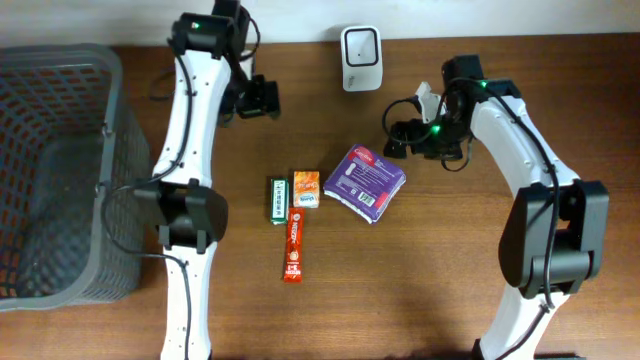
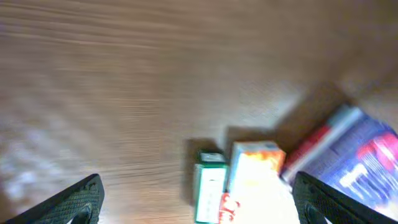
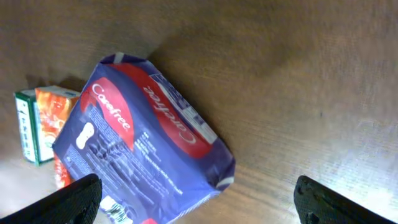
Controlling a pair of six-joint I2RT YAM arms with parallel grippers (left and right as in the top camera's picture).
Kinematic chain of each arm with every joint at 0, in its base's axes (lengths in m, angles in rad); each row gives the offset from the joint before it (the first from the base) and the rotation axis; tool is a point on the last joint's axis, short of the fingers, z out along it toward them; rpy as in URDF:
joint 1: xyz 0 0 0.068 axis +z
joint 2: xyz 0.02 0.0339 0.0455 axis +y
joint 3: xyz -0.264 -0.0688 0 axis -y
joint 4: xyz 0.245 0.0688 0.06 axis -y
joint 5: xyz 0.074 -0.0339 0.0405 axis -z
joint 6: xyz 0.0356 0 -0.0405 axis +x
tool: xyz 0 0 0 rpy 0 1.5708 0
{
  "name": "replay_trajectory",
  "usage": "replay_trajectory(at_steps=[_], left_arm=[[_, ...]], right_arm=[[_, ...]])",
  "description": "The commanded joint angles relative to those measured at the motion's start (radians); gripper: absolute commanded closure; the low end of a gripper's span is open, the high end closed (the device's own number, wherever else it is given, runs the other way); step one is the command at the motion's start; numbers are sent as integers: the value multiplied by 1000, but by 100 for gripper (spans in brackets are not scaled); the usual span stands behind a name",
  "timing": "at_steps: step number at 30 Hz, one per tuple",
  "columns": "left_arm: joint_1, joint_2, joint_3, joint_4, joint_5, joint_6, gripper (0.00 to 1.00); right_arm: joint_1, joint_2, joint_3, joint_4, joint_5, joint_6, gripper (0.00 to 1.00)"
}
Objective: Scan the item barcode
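Four packaged goods lie mid-counter. The largest, a purple soft-plastic pack, is the one nearest the right arm. From overhead it is a near-square pillow turned askew, with one corner toward 12 o'clock and another toward 6. Its slightly longer side runs roughly from 10 to 4 o'clock. It rests flat at about 6 o'clock from the white scanner, well apart from it.

Just beside the pack, at its 9 o'clock, sits a small orange box. A slim green box lies close against that box's far side. A red stick sachet stretches toward 6 o'clock below them.

The right wrist view best shows the pack's surface: glossy, creased film, a curved red band with white lettering, and pale printed panels toward the lower left. There its long axis slants from 10 to 4 o'clock. The right fingers stand wide at the frame's lower corners, above the pack, with nothing between them.

The left wrist view is blurred. It shows the two boxes at 6 o'clock, the pack's edge at 4 o'clock and wood grain elsewhere. The left fingers are likewise spread wide and empty.

Overhead alone shows the scanner's rounded shell and the grey mesh basket at 9 o'clock.
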Motion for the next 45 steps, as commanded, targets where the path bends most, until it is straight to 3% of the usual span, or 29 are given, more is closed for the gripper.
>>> replay_trajectory(at_steps=[1,4,8,10,12,14,16,18,19,20,23,29,33,35,38,40,45], left_arm=[[-50,95,10,-5,189,140,5],[-127,154,10,0,393,308,4],[-211,157,10,29,357,322,6],[-237,165,10,47,335,322,6],[-246,189,10,50,335,321,20],[-250,240,10,30,338,322,27],[-250,267,10,21,339,322,46],[-250,267,10,22,338,322,56],[-250,267,10,21,338,322,63],[-250,267,11,18,338,322,78],[-239,265,65,-5,326,321,100],[-227,159,146,-5,209,278,100],[-227,135,146,-5,186,233,100],[-227,91,147,-5,51,195,100],[-228,-16,147,-2,-536,-72,100],[-230,-47,147,0,-739,-172,99],[-230,-10,137,-1,-923,-377,100]], right_arm=[[-87,-31,13,-73,-19,82,1],[-239,-103,26,-222,-19,64,1],[-296,-107,17,-343,-19,-152,1],[-295,-107,9,-363,-20,-183,1],[-297,-107,6,-356,-34,-181,1],[-297,-107,-4,-356,-61,-182,1],[-296,-107,-26,-348,-65,-182,1],[-296,-107,-78,-302,-104,-182,1],[-296,-107,-117,-268,-126,-182,1],[-296,-107,-152,-243,-137,-182,1],[-296,-107,-210,-209,-140,-182,1],[-286,-106,-235,-142,-215,-181,1],[-201,-105,-369,135,-240,29,1],[-166,-105,-410,201,-240,37,1],[-162,-105,-412,210,-239,36,1],[-162,-105,-412,210,-232,36,1],[-162,-105,-412,209,-232,36,1]])
